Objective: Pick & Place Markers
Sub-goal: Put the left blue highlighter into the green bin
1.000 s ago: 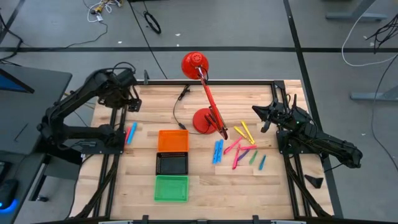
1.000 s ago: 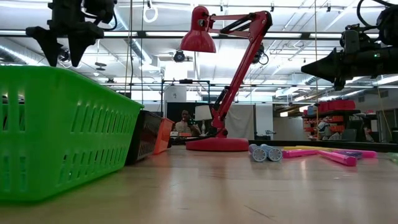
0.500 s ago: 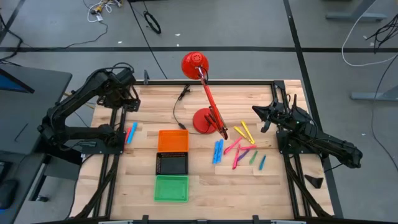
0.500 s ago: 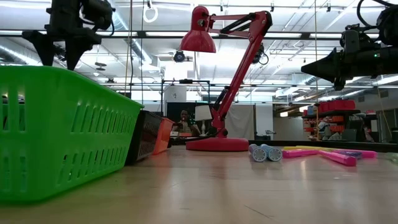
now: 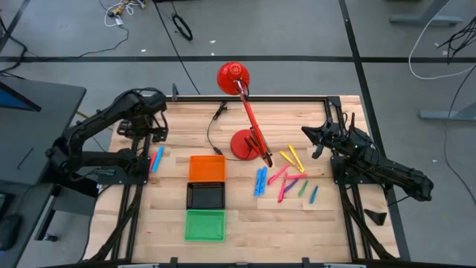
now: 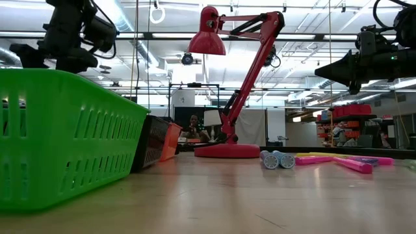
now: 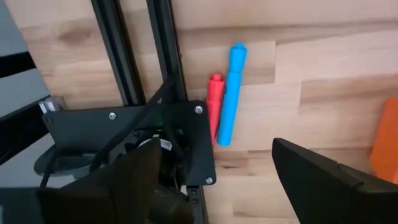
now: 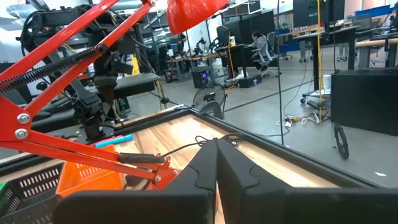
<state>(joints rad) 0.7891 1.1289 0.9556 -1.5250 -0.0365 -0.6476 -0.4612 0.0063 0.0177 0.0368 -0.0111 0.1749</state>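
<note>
A red marker (image 7: 214,106) and a blue marker (image 7: 230,93) lie side by side on the wood at the table's left, beside the left arm's base plate; the high view shows the blue marker (image 5: 158,158) too. My left gripper (image 7: 230,186) hangs above them, pointing down, open, with nothing between its fingers. Several more markers (image 5: 286,177) in blue, pink, yellow and green lie scattered at the right, seen low as well (image 6: 312,159). My right gripper (image 5: 309,134) waits level above the right side, shut and empty.
A red desk lamp stands mid-table on its base (image 5: 244,144), its arm leaning over the markers on the right. An orange tray (image 5: 207,168), a black tray (image 5: 206,196) and a green tray (image 5: 204,225) sit in a row toward the near edge. Black frame rails (image 7: 161,50) run beside the left markers.
My left gripper has come down toward the table over the red and blue markers at the left, still open. In the low view its fingers have sunk behind the green tray's rim.
</note>
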